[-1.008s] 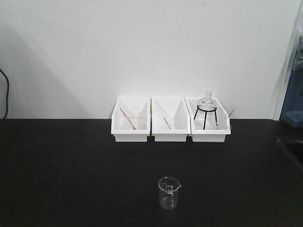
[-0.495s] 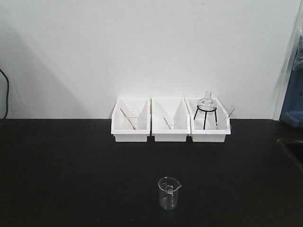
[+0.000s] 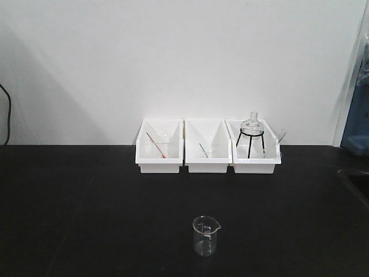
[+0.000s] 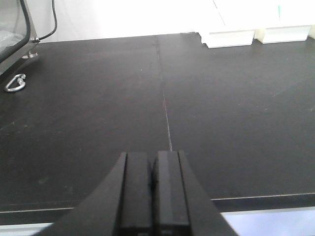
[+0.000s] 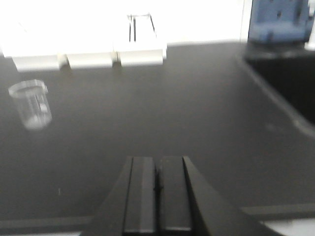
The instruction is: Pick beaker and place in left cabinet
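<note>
Left hand: fingers are pressed together, nothing is held; the bins are seen far ahead, to its right. The beaker is found upright on the worktop, well before the bins. Right hand: likewise closed and empty.

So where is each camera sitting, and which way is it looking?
Front view: sits back from the black table, facing the wall; it sees the beaker and three white bins; no robot parts show.
Left wrist view: sits on the left arm, looking low across the table; the shut left gripper shows at the bottom.
Right wrist view: sits on the right arm, looking toward the bins; the shut right gripper shows at the bottom.
Shared: front and right wrist views both show the beaker.
</note>
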Tool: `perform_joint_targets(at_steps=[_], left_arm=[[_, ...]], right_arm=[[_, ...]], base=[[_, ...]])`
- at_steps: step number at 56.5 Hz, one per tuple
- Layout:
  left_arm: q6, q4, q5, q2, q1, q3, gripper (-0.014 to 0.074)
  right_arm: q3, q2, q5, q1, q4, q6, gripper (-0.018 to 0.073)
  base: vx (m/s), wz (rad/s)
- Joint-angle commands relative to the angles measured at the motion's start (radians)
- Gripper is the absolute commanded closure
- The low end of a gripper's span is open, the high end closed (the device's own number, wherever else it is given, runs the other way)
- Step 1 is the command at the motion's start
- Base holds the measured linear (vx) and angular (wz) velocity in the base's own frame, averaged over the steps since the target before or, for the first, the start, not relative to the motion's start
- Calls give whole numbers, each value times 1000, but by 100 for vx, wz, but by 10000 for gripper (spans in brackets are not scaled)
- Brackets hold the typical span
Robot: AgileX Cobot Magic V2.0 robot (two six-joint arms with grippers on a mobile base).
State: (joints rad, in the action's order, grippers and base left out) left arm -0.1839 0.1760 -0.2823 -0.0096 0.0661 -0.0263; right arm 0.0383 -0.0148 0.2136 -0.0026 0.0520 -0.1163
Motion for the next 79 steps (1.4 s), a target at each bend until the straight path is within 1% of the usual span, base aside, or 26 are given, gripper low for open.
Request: perform_joint_targets(at_steps=[1,3,10,14,20,27,30,32,37,45,46,49,54,57,60,68,72,77,79], left_arm=[[-3,-2,83,-18,7,9,593],[-3,-2,83,-18,7,9,593],[-3,-2,83,-18,7,9,593],[-3,-2,83,-18,7,9,593],[-3,-2,83,-18,7,9,593],[-3,-2,83,-18,7,9,593],[-3,-2,83,-18,7,9,593],[-3,-2,83,-18,7,9,593],[-3,-2,83,-18,7,9,593],[-3,-2,83,-18,7,9,593],[-3,-2,83,-18,7,9,593],[-3,-2,83,-18,7,9,593],[-3,-2,83,-18,7,9,593],[-3,-2,83,-18,7,9,593],[-3,-2,83,-18,7,9,593],[-3,-2,83,-18,7,9,593],[-3,-2,83,-18,7,9,593],[-3,-2,83,-18,7,9,593],[-3,-2,83,-18,7,9,593]], right_arm=[[-4,-1,-181,1,14,8,565],[-4,-1,-203,1,15,8,565],[-11,-1,-348,1,13,4,565],[-46,8,-384,1,5,0,564],[-163,60,-350,1,1,1,562],[-333,186,-202,1,16,5,557],[-384,263,-131,1,19,10,554],[-409,303,-110,1,26,10,552],[-434,416,-111,1,59,10,545],[-434,565,-214,1,91,9,527],[-434,645,-298,1,89,4,502],[-434,686,-344,1,89,-5,475],[-434,744,-401,1,89,-7,424],[-434,778,-432,1,89,-7,378],[-434,806,-453,1,89,-6,323],[-434,911,-486,1,89,-6,144],[-434,975,-509,1,89,-6,76],[-434,1058,-578,2,89,-6,13],[-434,1099,-627,3,93,-6,-4]], base=[[0,0],[0,0],[0,0],[0,0],[0,0],[0,0],[0,0],[0,0],[0,0],[0,0],[0,0],[0,0],[0,0],[0,0],[0,0],[0,0],[0,0],[0,0],[0,0]])
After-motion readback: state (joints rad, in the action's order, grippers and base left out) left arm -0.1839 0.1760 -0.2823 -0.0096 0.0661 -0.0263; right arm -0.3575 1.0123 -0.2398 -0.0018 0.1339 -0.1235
